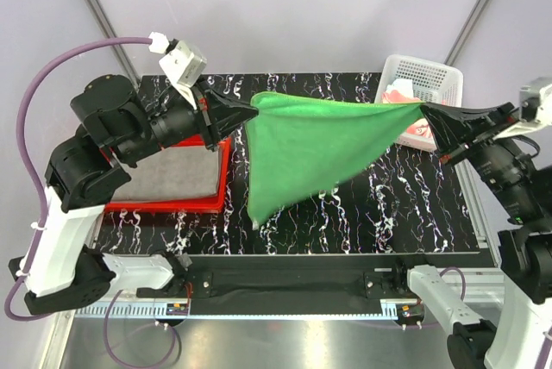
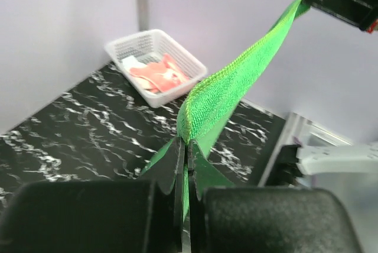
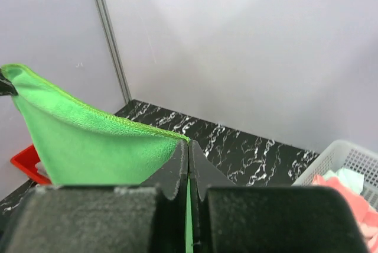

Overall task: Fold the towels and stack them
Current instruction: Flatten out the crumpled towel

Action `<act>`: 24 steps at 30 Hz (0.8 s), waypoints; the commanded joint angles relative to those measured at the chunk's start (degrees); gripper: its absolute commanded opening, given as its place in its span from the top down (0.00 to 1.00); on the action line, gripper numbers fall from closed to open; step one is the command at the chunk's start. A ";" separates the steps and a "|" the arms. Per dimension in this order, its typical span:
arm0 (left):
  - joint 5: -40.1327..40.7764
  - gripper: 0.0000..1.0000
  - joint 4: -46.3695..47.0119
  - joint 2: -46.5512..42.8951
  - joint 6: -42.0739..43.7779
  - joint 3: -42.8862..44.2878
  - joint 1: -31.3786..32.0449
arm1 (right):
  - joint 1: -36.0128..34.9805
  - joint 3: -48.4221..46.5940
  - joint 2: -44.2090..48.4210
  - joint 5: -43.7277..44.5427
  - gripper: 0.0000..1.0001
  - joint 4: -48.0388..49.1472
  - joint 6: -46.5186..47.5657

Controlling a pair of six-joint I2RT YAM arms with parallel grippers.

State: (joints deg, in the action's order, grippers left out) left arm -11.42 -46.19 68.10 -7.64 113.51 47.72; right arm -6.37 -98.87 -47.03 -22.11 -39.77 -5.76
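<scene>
Over black marbled table (image 1: 345,214), bright green terry towel (image 1: 319,145) hangs stretched and unfolded, top corners pinched by left gripper (image 1: 250,110) and right gripper (image 1: 429,110). Grey terry towel (image 1: 172,175) lies in red plastic tray (image 1: 164,206), likely done. White perforated basket (image 1: 440,76) holds salmon-pink towel (image 2: 156,75) and pale mint towel (image 2: 131,62), two to go. Nothing blocks.
</scene>
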 commanded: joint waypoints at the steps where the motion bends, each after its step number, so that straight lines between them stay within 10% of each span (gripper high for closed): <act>1: 0.06 1.00 -2.92 2.04 -3.35 4.08 0.62 | 0.13 -2.29 -3.07 1.36 1.00 0.22 0.48; 6: 10.36 1.00 -4.00 6.78 -1.41 1.46 -1.31 | 0.22 1.38 -8.24 4.79 1.00 4.86 2.85; 13: 1.92 1.00 8.83 16.88 -0.81 -6.90 -14.49 | 0.04 17.47 -20.11 5.24 1.00 24.18 4.35; 24: -8.96 1.00 16.92 57.56 -2.99 20.75 -29.35 | 1.45 -2.89 -63.23 -5.92 1.00 42.49 5.05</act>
State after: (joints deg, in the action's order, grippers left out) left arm -14.46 -34.96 121.21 -9.32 126.10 21.10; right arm -5.32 -93.65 -105.51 -23.22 -6.79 -2.17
